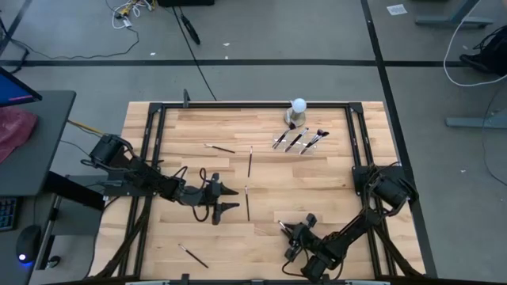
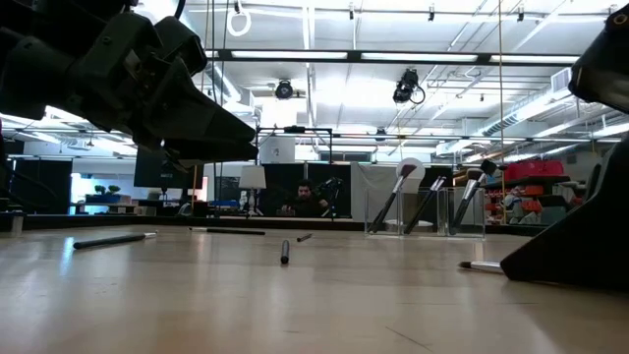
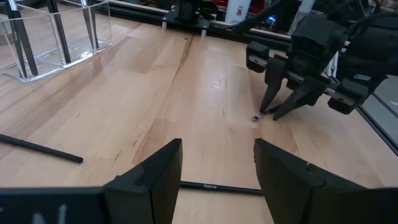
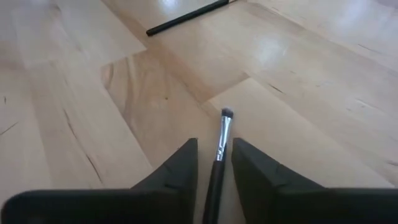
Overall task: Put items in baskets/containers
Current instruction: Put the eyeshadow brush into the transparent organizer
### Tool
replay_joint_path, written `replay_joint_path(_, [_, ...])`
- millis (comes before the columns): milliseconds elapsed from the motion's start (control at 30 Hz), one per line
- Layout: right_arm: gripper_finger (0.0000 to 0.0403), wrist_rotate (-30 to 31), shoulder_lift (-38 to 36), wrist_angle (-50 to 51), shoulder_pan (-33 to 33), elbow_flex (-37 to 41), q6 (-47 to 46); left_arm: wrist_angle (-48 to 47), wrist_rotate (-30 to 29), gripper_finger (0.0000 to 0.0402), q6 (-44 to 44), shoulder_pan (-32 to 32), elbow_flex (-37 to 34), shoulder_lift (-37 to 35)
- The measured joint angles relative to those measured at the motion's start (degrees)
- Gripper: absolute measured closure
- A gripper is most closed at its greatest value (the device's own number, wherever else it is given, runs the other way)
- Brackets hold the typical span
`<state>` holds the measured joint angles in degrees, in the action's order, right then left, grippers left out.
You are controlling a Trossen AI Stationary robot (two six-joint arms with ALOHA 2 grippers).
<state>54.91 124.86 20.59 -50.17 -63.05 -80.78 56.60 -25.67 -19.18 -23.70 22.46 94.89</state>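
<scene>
Several makeup brushes [image 1: 299, 140] already stood in the clear tray [image 1: 304, 142] at the far side of the table [image 1: 158, 237], just in front of the white ball on a grey base [image 1: 298, 109], so part of the job looked done. Loose brushes were left on the wood: one far brush [image 1: 219, 148] lying aslant, a dark brush [image 1: 249, 161] pointing away from the arms, a mid-table brush [image 1: 246, 203] just beside the left gripper [image 1: 229, 199], a near-edge brush [image 1: 192, 255] towards the left front corner, and a short silver-ferruled brush [image 4: 219, 155] at the right gripper [image 1: 290, 237]. By that count roughly half the work remained, though the exact number in the tray could not be read.

The left gripper hovered low over the middle of the table with its fingers [image 3: 152, 180] spread and nothing between them. The right gripper sat low near the front edge, its fingers [image 4: 177, 171] drawn close on either side of the short brush's handle; whether they actually pinched it could not be told.

The overhead view gave the whole layout but barely hinted at the tray. The table-level view showed the tray's clear walls and the brush heads leaning upright inside it. The left wrist view caught the mid-table brush crossing beneath its own fingers, and the right gripper's tips down on the wood. Only the right wrist view showed the handle lying in the gap
</scene>
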Motion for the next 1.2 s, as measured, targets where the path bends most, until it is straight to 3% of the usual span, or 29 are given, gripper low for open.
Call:
replay_joint_path(367, [0.0391,2.19,-0.02,-0.27,-0.68,2.12,-1.35,0.02,0.0,0.02,-0.13,0.0,0.0,0.0])
replay_joint_path(800, [0.0392,3.08,-3.04,-1.62,-0.06,2.64,-3.92,0.1,0.01,0.02,0.62,-0.32,0.0,0.0])
replay_joint_path(1000, [0.0392,4.67,-5.19,-7.62,1.21,2.86,4.24,0.6,0.46,0.02,6.57,-2.77,1.02,0.0])
replay_joint_path(1200, [0.0393,7.81,-5.29,-20.68,3.07,2.73,16.63,0.57,0.46,0.02,12.34,-4.92,3.49,0.0])
